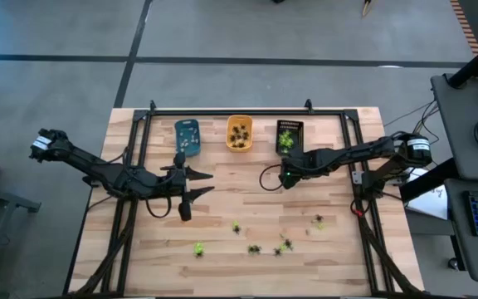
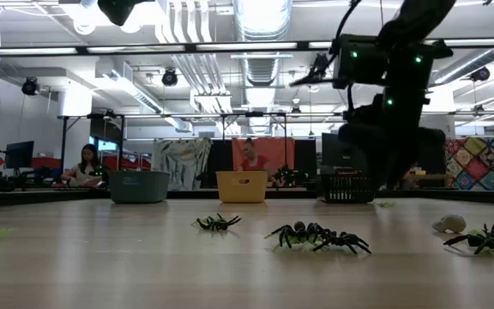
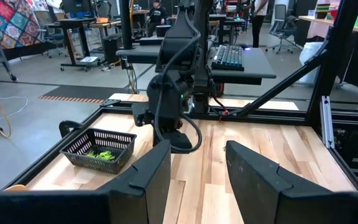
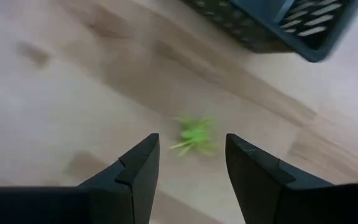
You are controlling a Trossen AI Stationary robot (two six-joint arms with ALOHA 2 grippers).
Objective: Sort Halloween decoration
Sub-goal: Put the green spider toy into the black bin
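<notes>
Right gripper (image 4: 188,165) jaws apart, empty, just beside black tray (image 1: 289,137); green spider (image 4: 194,135) on the wood below it, outside the tray; looks like a missed drop, needs re-grasp. Left gripper (image 1: 196,184) open, idle; more spiders (image 1: 256,247) unsorted near front edge.

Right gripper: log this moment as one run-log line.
right gripper: open, above green spider on table beside black tray | left gripper: open, empty, waiting mid-table

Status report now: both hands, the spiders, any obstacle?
Right hand open over a green spider lying on the table beside the black tray. Left hand open, empty, waiting mid-table. Loose spiders remain near the front. Nothing blocking.
</notes>
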